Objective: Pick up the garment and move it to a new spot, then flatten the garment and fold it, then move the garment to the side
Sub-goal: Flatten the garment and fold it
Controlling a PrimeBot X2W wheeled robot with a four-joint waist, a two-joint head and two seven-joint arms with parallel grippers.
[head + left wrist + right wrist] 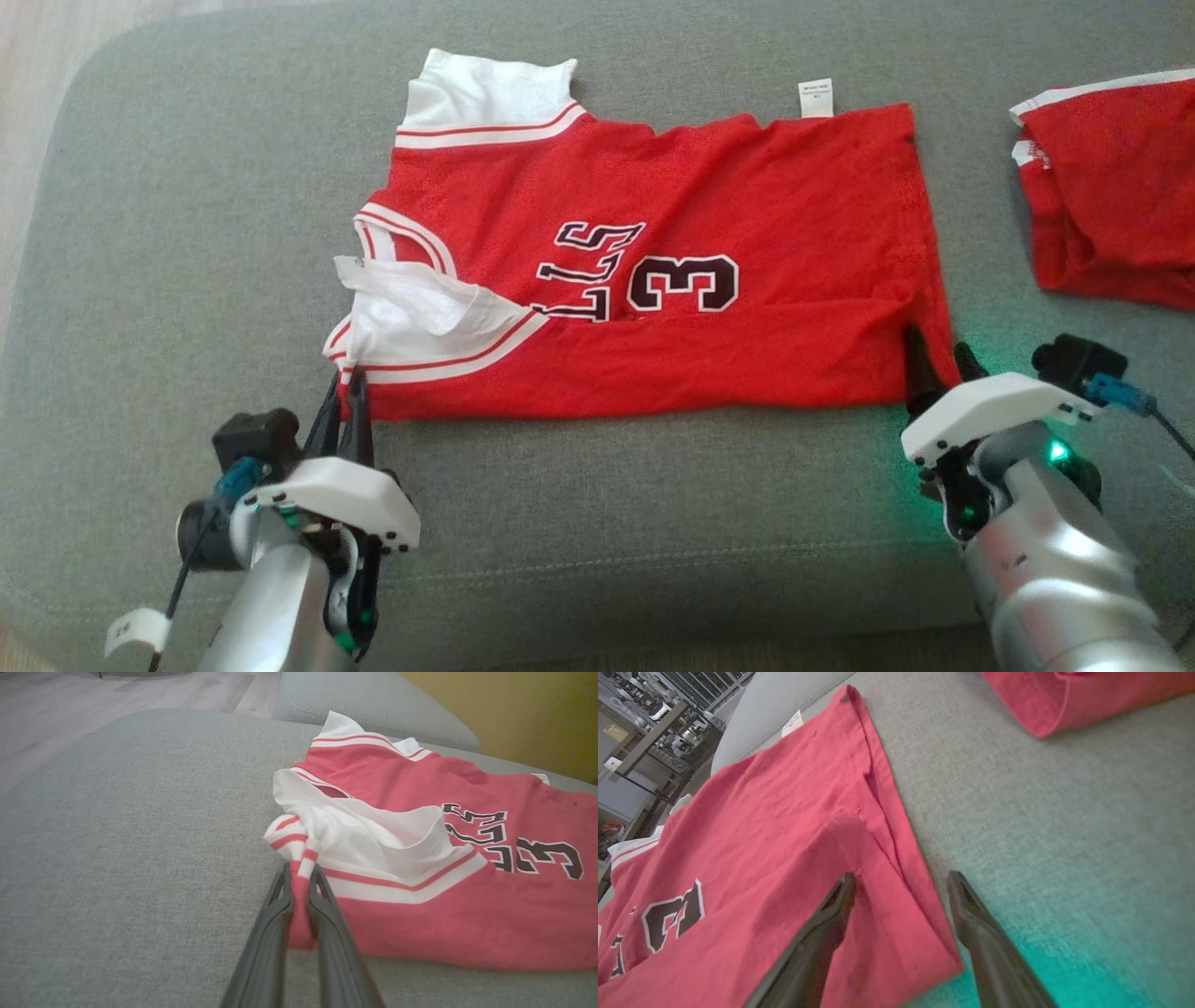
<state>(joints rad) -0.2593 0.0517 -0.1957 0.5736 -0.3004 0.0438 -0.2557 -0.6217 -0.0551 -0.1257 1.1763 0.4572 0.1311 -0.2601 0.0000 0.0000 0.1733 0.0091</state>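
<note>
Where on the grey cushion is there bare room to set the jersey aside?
Widest bare patch: the cushion left of the jersey, out to its rounded edge. A strip runs along the near edge between the left gripper and right gripper. Crowded on the right: only a narrow gap before the second red garment.

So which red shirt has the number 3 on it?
The spread-out jersey in the middle, pinched by the left gripper. The red garment at the right shows no number.
</note>
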